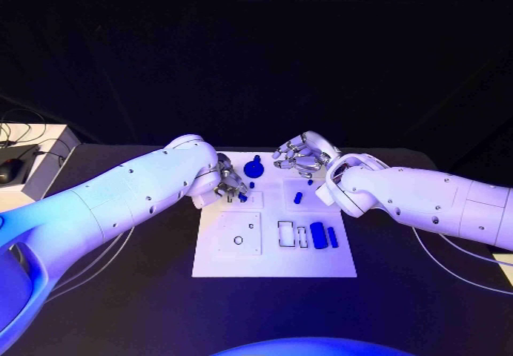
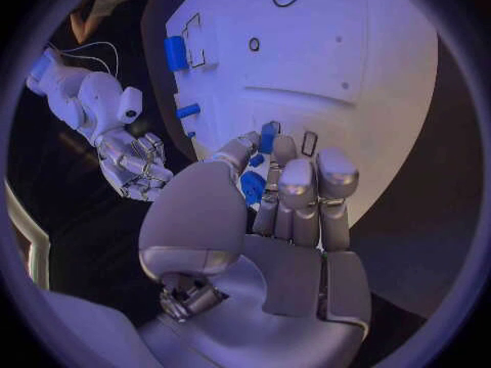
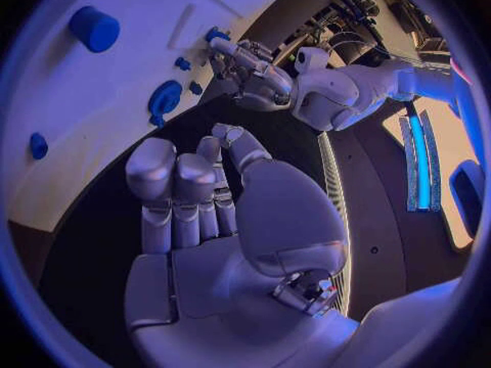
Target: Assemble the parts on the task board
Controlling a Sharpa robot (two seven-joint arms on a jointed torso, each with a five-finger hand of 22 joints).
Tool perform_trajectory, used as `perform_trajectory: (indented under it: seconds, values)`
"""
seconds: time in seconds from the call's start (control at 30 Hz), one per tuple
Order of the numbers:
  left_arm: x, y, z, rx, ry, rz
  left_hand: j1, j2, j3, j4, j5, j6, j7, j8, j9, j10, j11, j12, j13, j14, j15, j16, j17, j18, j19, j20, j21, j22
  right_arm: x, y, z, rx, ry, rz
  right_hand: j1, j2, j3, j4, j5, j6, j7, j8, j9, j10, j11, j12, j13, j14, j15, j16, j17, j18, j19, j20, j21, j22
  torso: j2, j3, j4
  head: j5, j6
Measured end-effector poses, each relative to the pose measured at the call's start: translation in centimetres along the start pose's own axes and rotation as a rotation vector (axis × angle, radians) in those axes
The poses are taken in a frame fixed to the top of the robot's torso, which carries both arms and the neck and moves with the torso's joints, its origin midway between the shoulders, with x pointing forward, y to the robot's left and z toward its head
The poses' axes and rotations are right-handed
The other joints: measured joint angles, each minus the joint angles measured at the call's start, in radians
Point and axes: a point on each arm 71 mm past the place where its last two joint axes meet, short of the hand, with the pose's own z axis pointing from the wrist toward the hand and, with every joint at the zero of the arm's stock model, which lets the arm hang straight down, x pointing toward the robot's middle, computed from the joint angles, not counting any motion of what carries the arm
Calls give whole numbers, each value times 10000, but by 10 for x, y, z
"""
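The white task board (image 1: 273, 259) lies in the middle of the table. My left hand (image 1: 227, 184) hovers over its far left part, fingers bent down and gripping a small blue part (image 1: 242, 197). The left wrist view shows this hand (image 2: 277, 221) with a blue part (image 2: 269, 135) held between its fingertips. A round blue disc (image 1: 253, 168) lies between the two hands. My right hand (image 1: 302, 157) hangs over the board's far edge, fingers curled loosely and holding nothing. In the right wrist view that hand (image 3: 204, 213) is empty, with the disc (image 3: 164, 100) beyond it.
Another small blue part (image 1: 298, 198) lies mid-board. Blue parts (image 1: 316, 231) and a thin one (image 1: 333, 236) sit by the outlined slots at the board's near right. A ring mark (image 1: 237, 239) is at the near left. A pale box (image 1: 43, 159) stands at the table's far left.
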Motion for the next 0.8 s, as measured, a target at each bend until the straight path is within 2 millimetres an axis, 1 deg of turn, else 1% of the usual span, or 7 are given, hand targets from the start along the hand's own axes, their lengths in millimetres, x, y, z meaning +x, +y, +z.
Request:
perform_trajectory:
  seconds: [0.23,0.4,0.53,0.6,0.63,0.67,0.8]
  values:
    - [1,6,-6,96,-34,-54,-5,-4,69,68,65,4,4,0,-1,37,36,-54,41,0,0,43,12,-5,35,-35,87,49,-1,-1,-1,22,-9,-20,0,0,0,0,0,0,-1,0,0,1,1,0,0,0,0,0,0,0,0,0,0,-1,-11,1,10,-8,5]
    - [2,6,-8,189,-100,-183,-108,-107,236,233,69,20,20,0,-1,37,36,-125,142,1,1,51,19,-7,36,-35,116,62,-2,-2,-1,43,-23,-34,0,0,0,0,0,-4,-6,0,0,1,1,0,0,0,0,0,-1,0,0,0,0,-1,-12,-6,12,-9,5]
    - [2,7,-10,237,-241,-348,-109,-108,250,246,70,37,37,0,-1,37,36,-150,179,1,1,51,19,-7,35,-35,116,62,-2,-2,-2,45,-24,-37,0,0,0,0,0,-14,-17,0,0,1,1,0,0,0,0,0,-1,0,0,0,0,-2,-8,-11,12,14,9]
    - [1,7,-10,254,-338,-440,-172,-168,268,245,70,38,38,0,0,38,36,-150,211,2,2,51,18,-8,56,-56,116,61,-2,-3,-2,44,-23,-38,0,0,0,0,0,-14,-17,0,0,1,1,0,0,0,0,0,-1,0,0,0,0,-2,-2,-11,12,17,16]
    - [1,7,-10,264,-402,-497,-177,-171,328,305,70,39,39,0,0,38,35,-150,221,3,3,51,18,-14,70,-70,116,61,-2,-3,-2,44,-23,-39,0,0,0,0,0,-14,-17,0,0,1,1,0,0,0,0,0,-1,0,0,0,0,-2,0,-10,12,18,17]
    - [1,7,-10,270,-449,-539,-178,-171,341,318,70,39,39,0,0,38,36,-150,223,3,3,51,18,-72,71,-70,116,61,-2,-3,-2,44,-23,-40,0,0,0,0,0,-14,-17,0,0,1,1,0,0,0,0,0,-1,0,0,0,0,-2,3,-11,11,20,18]
    - [1,6,-10,296,-607,-693,-245,-158,343,319,70,51,51,0,0,74,70,-150,265,4,4,51,18,-74,71,-71,116,76,-2,-3,-2,45,-19,-41,0,0,0,0,0,-14,-18,0,0,2,2,0,0,0,0,0,-2,0,0,0,0,-3,9,-11,5,28,20]
